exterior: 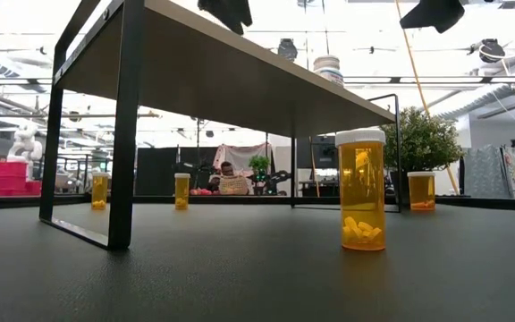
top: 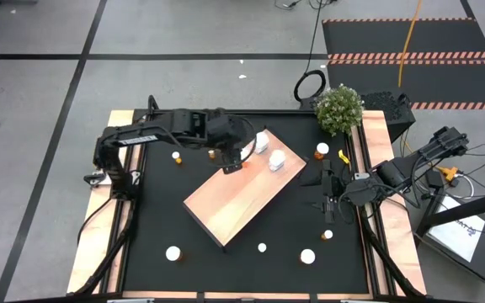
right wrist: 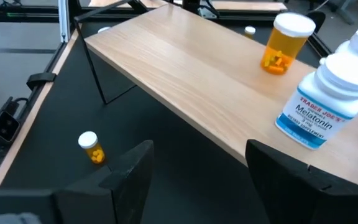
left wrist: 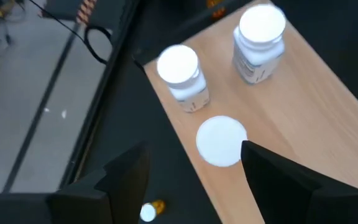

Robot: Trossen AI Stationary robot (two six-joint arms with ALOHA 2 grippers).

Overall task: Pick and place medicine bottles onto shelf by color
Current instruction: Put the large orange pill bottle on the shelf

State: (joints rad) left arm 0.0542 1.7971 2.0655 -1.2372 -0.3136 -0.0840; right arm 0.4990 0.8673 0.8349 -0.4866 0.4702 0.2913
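Observation:
The shelf (top: 247, 192), a pale wood board on dark thin legs, stands slantwise in the middle of the black mat. Two white medicine bottles (top: 262, 141) (top: 277, 160) stand upright on its far end, and an orange bottle with a white cap (right wrist: 284, 43) stands upright on its base near them. My left gripper (left wrist: 194, 180) hangs open above that orange bottle's cap (left wrist: 221, 140), clear of it. My right gripper (top: 325, 195) waits open over the mat to the shelf's right, with nothing between its fingers.
Several orange bottles stand loose on the mat: far left (top: 177, 156), far right (top: 322, 150), and along the near side (top: 173, 252) (top: 307, 256) (top: 327, 235). A small yellow object (top: 343, 156) and a potted plant (top: 338, 108) sit at the far right corner.

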